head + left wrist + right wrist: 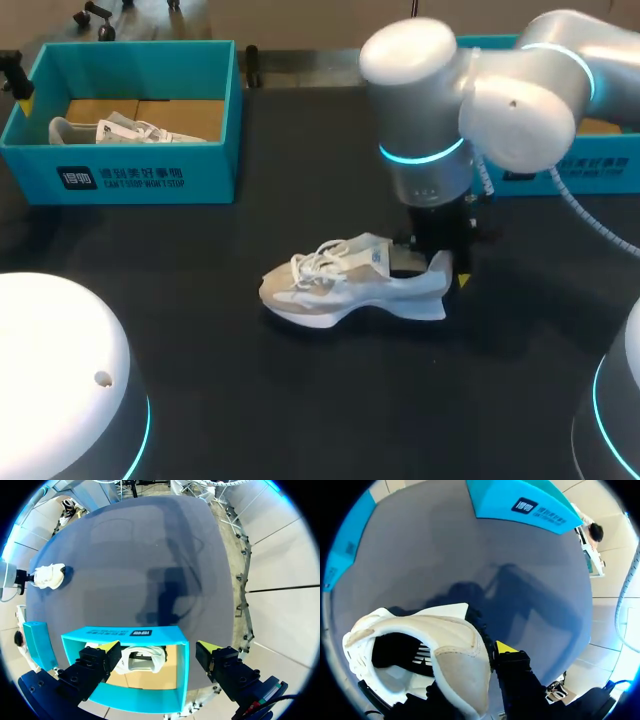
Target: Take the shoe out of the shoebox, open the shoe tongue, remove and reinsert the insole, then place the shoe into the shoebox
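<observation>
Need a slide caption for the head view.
Right gripper at the heel of a white shoe held just above the table; second shoe in blue box.

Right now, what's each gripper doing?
Left gripper: open, holding nothing.
Right gripper: closed on the heel of the white sneaker.

Shoe [340, 285] hung just above mid-surface [300, 400], toe left, heel right. Right pincer [432, 262] was at the heel, one finger inside the collar, one outside. Shoebox [140, 180] stood far left with a second shoe [110, 130] in it, left pincer [160, 655] above it. Second box [590, 170] stood far right.
</observation>
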Robot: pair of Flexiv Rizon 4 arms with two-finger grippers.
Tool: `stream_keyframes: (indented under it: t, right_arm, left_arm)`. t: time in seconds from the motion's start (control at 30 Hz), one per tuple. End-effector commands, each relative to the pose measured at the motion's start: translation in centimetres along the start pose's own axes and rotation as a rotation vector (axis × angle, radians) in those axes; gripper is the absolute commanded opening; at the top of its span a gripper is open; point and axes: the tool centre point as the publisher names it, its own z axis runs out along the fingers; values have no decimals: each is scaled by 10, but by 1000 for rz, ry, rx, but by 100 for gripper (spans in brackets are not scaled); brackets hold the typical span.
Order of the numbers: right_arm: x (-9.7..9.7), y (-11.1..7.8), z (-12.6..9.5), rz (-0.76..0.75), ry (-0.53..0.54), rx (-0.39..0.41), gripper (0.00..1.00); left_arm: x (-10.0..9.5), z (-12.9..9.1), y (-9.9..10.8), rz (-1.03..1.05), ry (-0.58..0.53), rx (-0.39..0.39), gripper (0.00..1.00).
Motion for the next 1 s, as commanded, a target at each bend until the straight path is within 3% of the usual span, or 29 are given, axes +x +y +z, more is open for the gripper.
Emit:
stream_keyframes:
  t: [0.03,1.0]
  right_arm:
    - [15,-5,3,8,-34,0,0]
    - [35,-32,32,-67,82,1,0]
  left_arm:
    - [0,0,-1,1,1,-3,100]
    - [0,0,-1,1,1,-3,100]
